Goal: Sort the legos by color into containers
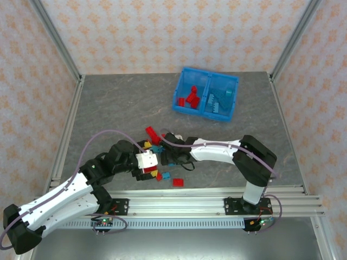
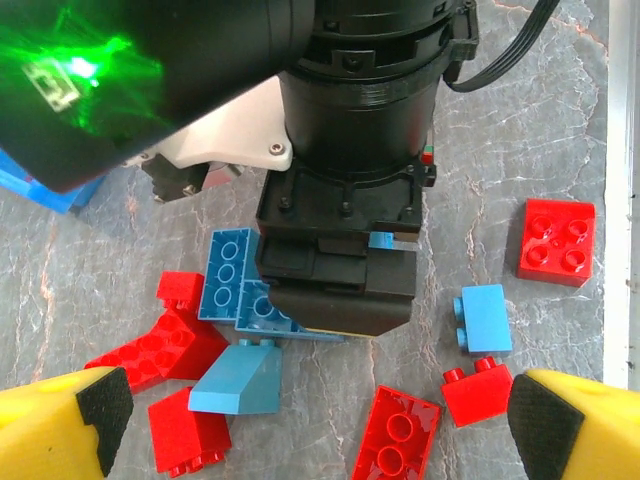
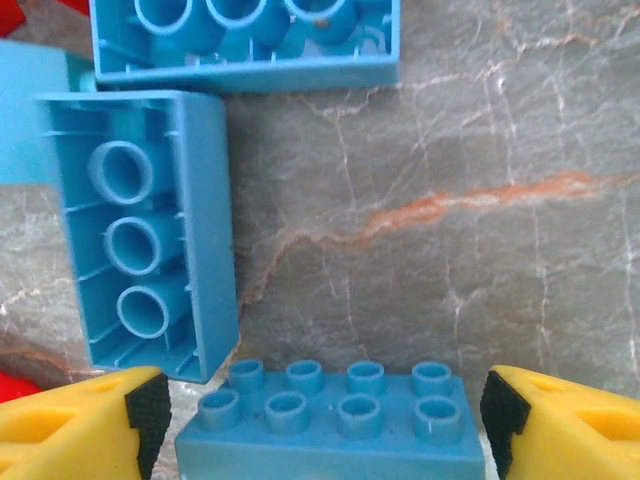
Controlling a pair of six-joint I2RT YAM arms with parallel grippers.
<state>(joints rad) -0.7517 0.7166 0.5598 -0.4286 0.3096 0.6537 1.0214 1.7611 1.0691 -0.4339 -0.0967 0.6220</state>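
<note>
One bin (image 1: pixel 177 97), two compartments (image 1: pixel 187 81). Left one holds about three red bricks (image 1: pixel 191 98). Right one holds a handful of blue bricks (image 1: pixel 217 102), exact count unclear from the top view. Two arms (image 1: pixel 214 150). Left wrist view: six red bricks lying loose, four blue bricks, plus one blue sliver half hidden, can't tell if it's a separate piece. Right wrist view: four blue bricks, two upside down, one studs up, one partly cut off at the left edge, and a red corner at the edge.
</note>
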